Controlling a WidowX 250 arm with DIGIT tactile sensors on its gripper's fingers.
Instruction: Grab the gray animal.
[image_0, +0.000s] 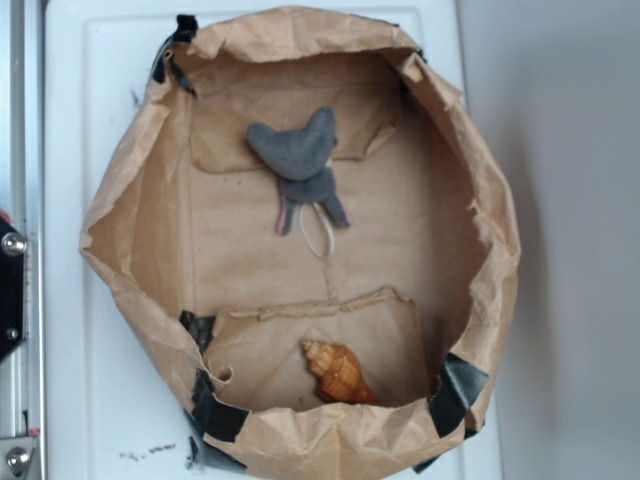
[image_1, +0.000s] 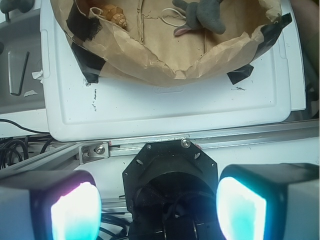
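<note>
Overhead, the exterior view shows a shallow brown paper bag (image_0: 130, 200), walls rolled down and patched with black tape (image_0: 215, 410), sitting on a white tray (image_0: 70, 130). The gray animal (image_0: 300, 160) lies on the bag floor near the far rim, head toward that rim, its white string loop (image_0: 318, 238) trailing toward the centre. An orange-brown seashell (image_0: 338, 372) rests against the near wall, well apart from the toy. No arm or gripper appears in this view.

The wrist view adds what the exterior view lacks: the gripper (image_1: 159, 210), with two glowing cyan-pink finger pads (image_1: 75, 212) spread wide apart and nothing between them, jaws released. It sits outside the bag, beyond the tray's edge and an aluminium rail (image_1: 150, 145). Here the gray animal (image_1: 207, 12) and seashell (image_1: 111, 14) show only partly at the top edge. A hex key (image_1: 20, 74) lies on a gray surface off the tray's left side.

Bare bag floor surrounds the toy on all sides; the crumpled paper walls stand higher than it.
</note>
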